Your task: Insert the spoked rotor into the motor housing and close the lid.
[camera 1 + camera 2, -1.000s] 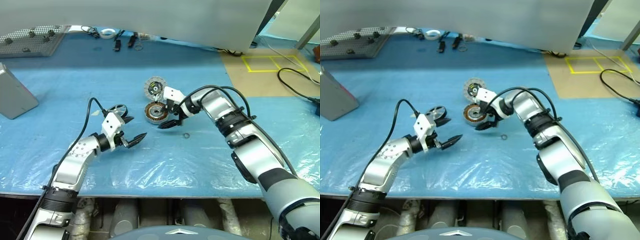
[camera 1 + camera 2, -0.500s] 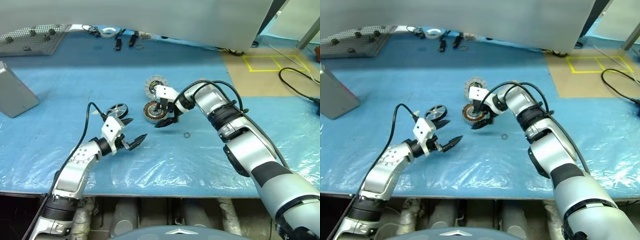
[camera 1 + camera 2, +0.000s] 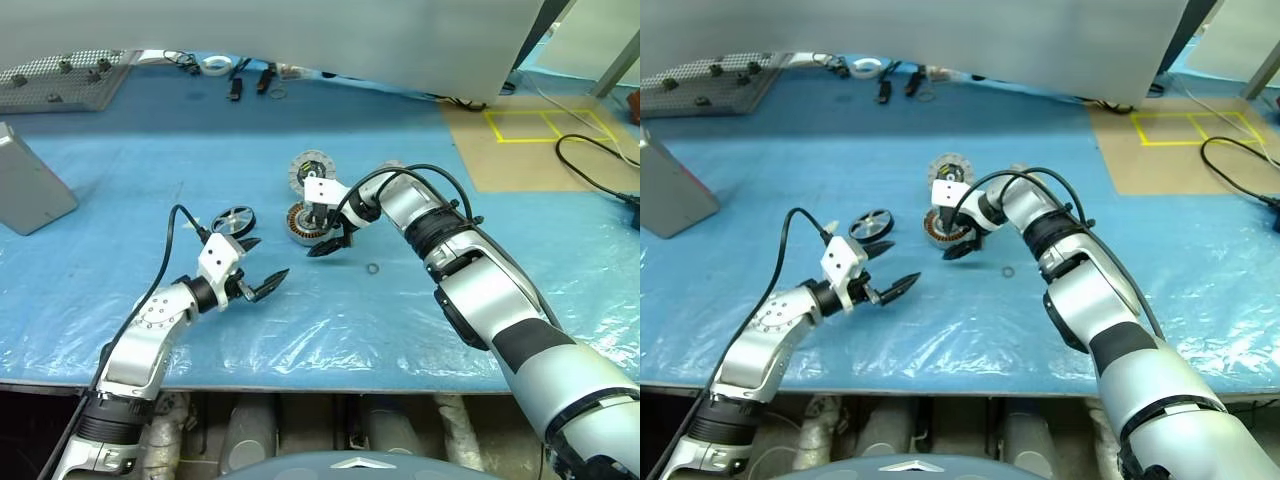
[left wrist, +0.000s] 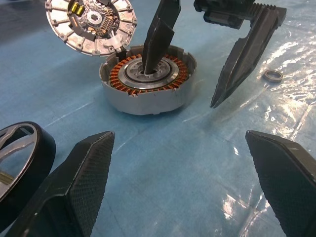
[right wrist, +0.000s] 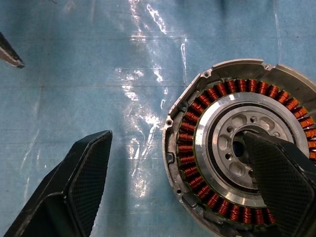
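2 open jaws pairs, 1 motor housing (image 3: 308,223), 1 spoked rotor (image 3: 233,218), 1 lid (image 3: 310,171).

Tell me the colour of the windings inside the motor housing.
Copper-orange, ringed around the silver centre of the motor housing; clearest in the right wrist view.

We see a desk (image 3: 330,330) under blue plastic sheeting, a small metal ring (image 3: 373,269) lying on it, a grey box (image 3: 30,190) at its left edge, and yellow tape (image 3: 545,125) marking brown board.
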Controlling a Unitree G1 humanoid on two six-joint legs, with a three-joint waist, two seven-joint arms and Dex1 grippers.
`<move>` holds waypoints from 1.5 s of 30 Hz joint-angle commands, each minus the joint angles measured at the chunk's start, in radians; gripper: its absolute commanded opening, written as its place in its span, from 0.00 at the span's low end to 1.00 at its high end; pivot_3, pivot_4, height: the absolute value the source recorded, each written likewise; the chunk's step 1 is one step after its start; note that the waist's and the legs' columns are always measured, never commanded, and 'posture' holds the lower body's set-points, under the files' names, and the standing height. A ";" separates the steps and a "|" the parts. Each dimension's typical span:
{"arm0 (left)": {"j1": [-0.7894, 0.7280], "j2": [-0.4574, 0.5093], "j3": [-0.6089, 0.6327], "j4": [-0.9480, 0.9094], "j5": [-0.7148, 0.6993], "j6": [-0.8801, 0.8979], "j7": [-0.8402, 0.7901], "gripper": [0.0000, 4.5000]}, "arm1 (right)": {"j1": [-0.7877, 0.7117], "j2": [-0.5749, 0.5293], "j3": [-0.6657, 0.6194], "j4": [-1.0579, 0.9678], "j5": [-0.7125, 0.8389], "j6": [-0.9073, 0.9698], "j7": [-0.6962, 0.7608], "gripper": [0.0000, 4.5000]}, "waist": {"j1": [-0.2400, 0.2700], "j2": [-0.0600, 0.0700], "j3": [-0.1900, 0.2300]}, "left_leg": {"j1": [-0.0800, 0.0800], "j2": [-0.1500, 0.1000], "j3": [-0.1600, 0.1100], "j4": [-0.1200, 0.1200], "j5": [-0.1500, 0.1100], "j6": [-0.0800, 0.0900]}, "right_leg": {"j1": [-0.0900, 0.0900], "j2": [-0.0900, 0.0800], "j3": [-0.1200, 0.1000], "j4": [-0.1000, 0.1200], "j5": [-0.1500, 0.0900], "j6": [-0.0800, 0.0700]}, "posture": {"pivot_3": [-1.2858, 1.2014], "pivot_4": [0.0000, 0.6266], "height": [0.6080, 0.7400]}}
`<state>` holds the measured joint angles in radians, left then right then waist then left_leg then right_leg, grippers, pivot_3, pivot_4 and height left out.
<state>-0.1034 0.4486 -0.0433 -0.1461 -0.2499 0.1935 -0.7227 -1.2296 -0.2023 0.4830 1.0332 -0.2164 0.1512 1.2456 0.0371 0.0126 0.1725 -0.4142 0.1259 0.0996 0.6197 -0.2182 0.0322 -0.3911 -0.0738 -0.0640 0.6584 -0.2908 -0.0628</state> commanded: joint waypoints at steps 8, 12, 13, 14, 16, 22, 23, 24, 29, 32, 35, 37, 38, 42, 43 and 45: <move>0.009 0.004 0.019 0.008 -0.008 -0.059 -0.013 1.00 | -0.026 0.019 0.010 0.069 -0.070 -0.061 -0.018 1.00 | 0.001 0.000 0.000 | 0.001 0.000 0.000 0.001 0.001 0.000 | 0.001 0.000 0.000 0.000 0.001 -0.002 | 0.52 0.24 1.00; 0.006 -0.001 0.016 0.019 -0.006 -0.071 -0.015 1.00 | -0.036 0.027 0.029 0.090 -0.104 -0.082 -0.010 1.00 | 0.001 0.000 0.000 | 0.002 0.001 0.000 0.001 0.002 0.000 | 0.002 0.000 0.000 0.001 0.001 -0.002 | 0.52 0.24 1.00; 0.005 -0.004 0.014 0.024 -0.005 -0.076 -0.014 1.00 | -0.039 0.030 0.036 0.095 -0.114 -0.088 -0.013 0.96 | 0.001 0.000 0.000 | 0.002 0.001 0.000 0.001 0.003 0.000 | 0.002 0.000 0.000 0.001 0.002 -0.003 | 0.52 0.24 1.00; 0.004 -0.006 0.013 0.027 -0.003 -0.079 -0.014 1.00 | -0.042 0.033 0.039 0.100 -0.122 -0.094 -0.015 0.91 | 0.001 0.000 0.000 | 0.002 0.001 0.000 0.001 0.003 0.000 | 0.002 0.000 0.000 0.001 0.002 -0.003 | 0.52 0.24 1.00; 0.004 -0.014 0.008 0.029 -0.001 -0.085 -0.008 1.00 | -0.050 0.040 0.038 0.110 -0.131 -0.106 -0.015 0.78 | 0.001 0.000 0.000 | 0.002 0.001 0.000 0.001 0.003 0.000 | 0.002 0.000 0.000 0.001 0.002 -0.003 | 0.52 0.24 1.00; 0.011 -0.027 0.005 0.022 0.002 -0.089 -0.001 1.00 | -0.072 0.047 0.039 0.120 -0.167 -0.138 -0.020 0.52 | -0.001 0.000 0.000 | 0.002 0.001 0.000 0.000 0.003 0.000 | 0.002 0.000 -0.001 0.000 0.002 -0.003 | 0.52 0.24 1.00; 0.012 -0.027 0.006 0.020 0.002 -0.088 0.001 1.00 | -0.074 0.046 0.041 0.120 -0.172 -0.146 -0.021 0.52 | -0.001 0.000 0.000 | 0.002 0.002 0.000 0.000 0.003 0.000 | 0.002 0.000 0.000 0.001 0.002 -0.003 | 0.52 0.24 1.00; 0.013 -0.028 0.006 0.019 0.003 -0.088 0.002 1.00 | -0.075 0.045 0.042 0.119 -0.176 -0.152 -0.021 0.52 | -0.001 0.000 0.000 | 0.002 0.002 0.000 0.000 0.003 0.000 | 0.002 0.001 -0.001 0.001 0.002 -0.004 | 0.52 0.24 1.00; 0.013 -0.026 0.012 0.003 -0.009 -0.077 0.000 1.00 | -0.066 0.031 0.033 0.078 -0.166 -0.165 0.053 0.45 | 0.000 0.000 0.000 | 0.002 0.003 0.001 0.000 0.004 0.000 | 0.002 0.001 -0.001 0.001 0.002 -0.004 | 0.52 0.24 1.00; 0.012 -0.019 0.017 -0.013 -0.022 -0.061 -0.008 1.00 | -0.037 0.009 0.038 -0.003 -0.168 -0.146 0.082 0.45 | 0.002 0.000 0.000 | 0.000 0.003 0.001 0.000 0.004 0.000 | 0.001 0.001 -0.002 0.000 0.002 -0.004 | 0.52 0.24 1.00; 0.011 -0.009 0.019 -0.026 -0.034 -0.048 -0.020 1.00 | 0.025 -0.025 0.034 -0.166 -0.150 -0.064 0.153 0.45 | 0.002 0.000 0.000 | -0.001 0.002 0.001 0.000 0.004 0.000 | 0.000 0.001 -0.002 0.000 0.002 -0.004 | 0.52 0.24 1.00; 0.007 -0.003 0.018 -0.025 -0.036 -0.044 -0.026 1.00 | 0.094 -0.060 0.040 -0.336 -0.135 0.011 0.215 0.45 | 0.003 0.000 0.000 | -0.001 0.002 0.001 0.000 0.004 0.000 | 0.000 0.001 -0.002 0.000 0.002 -0.004 | 0.52 0.24 1.00; 0.004 -0.001 0.017 -0.024 -0.037 -0.043 -0.028 1.00 | 0.134 -0.078 0.043 -0.434 -0.127 0.060 0.246 0.45 | 0.004 0.000 0.000 | -0.001 0.002 0.001 0.000 0.004 0.000 | 0.000 0.001 -0.002 0.000 0.003 -0.004 | 0.52 0.24 1.00; -0.002 0.008 0.011 -0.027 -0.047 -0.029 -0.051 1.00 | 0.257 -0.133 0.065 -0.723 -0.112 0.240 0.312 0.45 | 0.004 -0.001 0.000 | -0.001 0.003 0.000 0.000 0.004 0.000 | 0.001 0.001 -0.003 0.000 0.003 -0.004 | 0.52 0.24 1.00; 0.004 0.013 0.008 -0.036 -0.051 -0.024 -0.060 1.00 | 0.273 -0.139 0.071 -0.756 -0.112 0.269 0.311 0.45 | 0.003 -0.001 0.000 | 0.000 0.003 0.000 0.000 0.004 0.000 | 0.001 0.001 -0.003 0.000 0.003 -0.004 | 0.52 0.24 1.00; 0.027 0.029 0.002 -0.053 -0.055 -0.021 -0.079 1.00 | 0.291 -0.149 0.081 -0.795 -0.108 0.311 0.308 0.45 | 0.001 -0.001 0.000 | 0.001 0.003 0.000 0.000 0.004 0.000 | 0.002 0.001 -0.002 0.000 0.003 -0.004 | 0.52 0.24 1.00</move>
<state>-0.0925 0.4607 -0.0444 -0.1486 -0.2899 0.1733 -0.7831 -0.9445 -0.3478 0.5528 0.2922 -0.3483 0.4193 1.5210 0.0378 0.0120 0.1723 -0.4119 0.1291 0.0999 0.6195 -0.2143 0.0318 -0.3884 -0.0727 -0.0662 0.6581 -0.2882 -0.0664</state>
